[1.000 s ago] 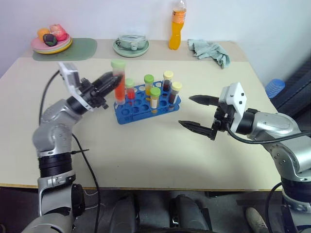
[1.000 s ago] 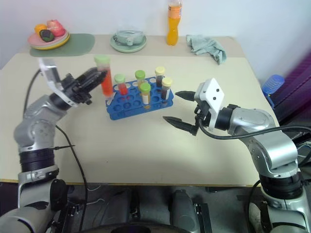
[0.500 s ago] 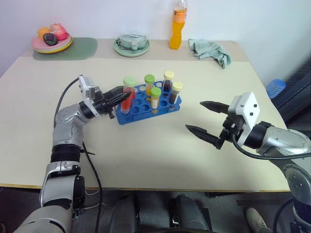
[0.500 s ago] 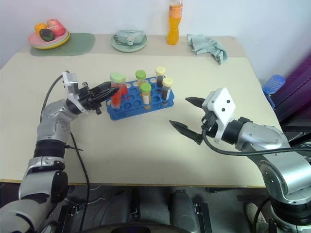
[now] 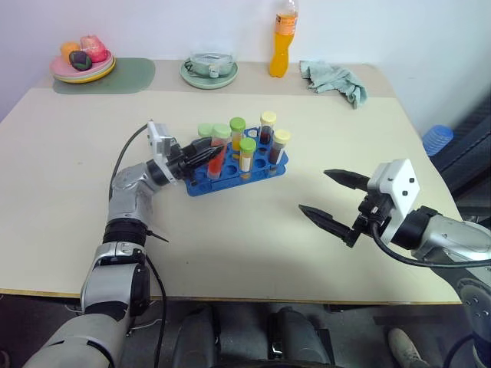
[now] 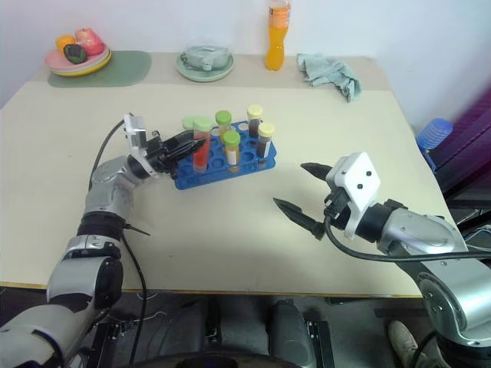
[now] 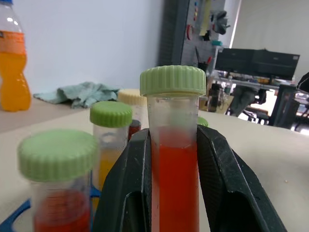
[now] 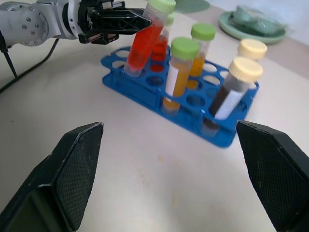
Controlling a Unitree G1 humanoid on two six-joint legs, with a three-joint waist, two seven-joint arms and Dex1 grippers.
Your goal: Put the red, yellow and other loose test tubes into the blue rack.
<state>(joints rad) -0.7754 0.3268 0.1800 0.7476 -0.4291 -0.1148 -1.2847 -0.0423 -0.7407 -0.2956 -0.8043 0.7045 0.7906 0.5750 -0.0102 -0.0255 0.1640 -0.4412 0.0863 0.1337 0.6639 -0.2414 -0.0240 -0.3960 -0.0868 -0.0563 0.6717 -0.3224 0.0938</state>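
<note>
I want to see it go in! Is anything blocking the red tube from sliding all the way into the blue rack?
Nothing visible blocks it. The left gripper holds the red tube tilted, its bottom still at the top of the blue rack, beside another red tube.

Left gripper [image 6: 186, 142] was clamped on a red tube [image 6: 201, 146] with a green cap, tube tilted, its lower end at the top of the blue rack [image 6: 222, 163] at the rack's left end. Rack also held five upright tubes: three green caps, two pale yellow caps. Right gripper [image 6: 306, 196] sat wide apart and empty, above bare table [image 6: 230, 238], well right of the rack. Along the far edge: fruit plate [image 6: 76, 55] on a green mat, bowl [image 6: 203, 63], orange bottle [image 6: 277, 34], crumpled cloth [image 6: 328, 72].
</note>
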